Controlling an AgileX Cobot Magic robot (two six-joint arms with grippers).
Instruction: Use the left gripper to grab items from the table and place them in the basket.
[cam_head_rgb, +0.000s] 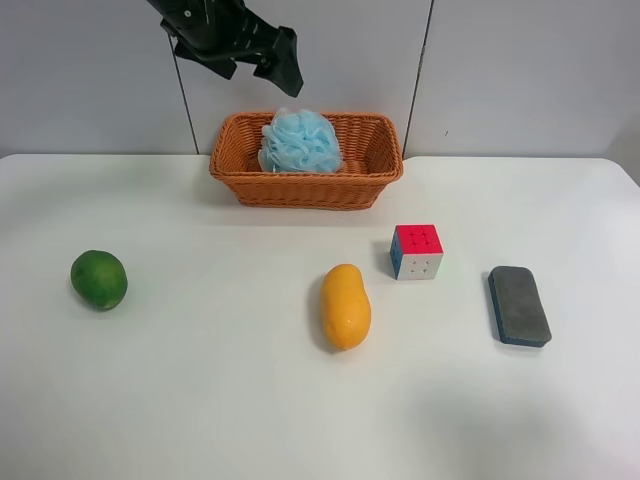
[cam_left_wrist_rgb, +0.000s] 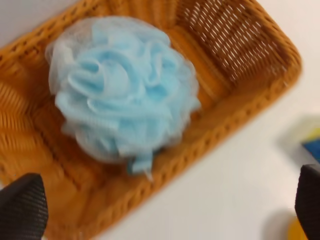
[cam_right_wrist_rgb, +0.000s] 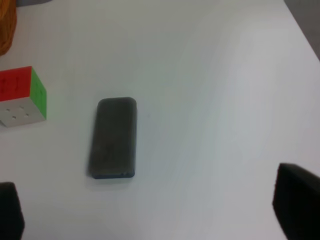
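Light falls bright and even on my white table (cam_head_rgb: 200, 400), seemingly from above. The mango (cam_head_rgb: 345, 306) and cube (cam_head_rgb: 417, 251) cast only short, soft shadows toward the high view's left. My left wrist picture smears, with the pouf (cam_left_wrist_rgb: 122, 90) and basket (cam_left_wrist_rgb: 240, 50) weave blurred. My right wrist picture is sharp, the eraser (cam_right_wrist_rgb: 113, 138) clear-edged.

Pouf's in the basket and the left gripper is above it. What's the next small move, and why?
Probably swing the left gripper off the basket and down toward the table. Its jaws stand open and empty, and the pouf lies inside the basket. The mango, green fruit, cube and eraser sit on the table.
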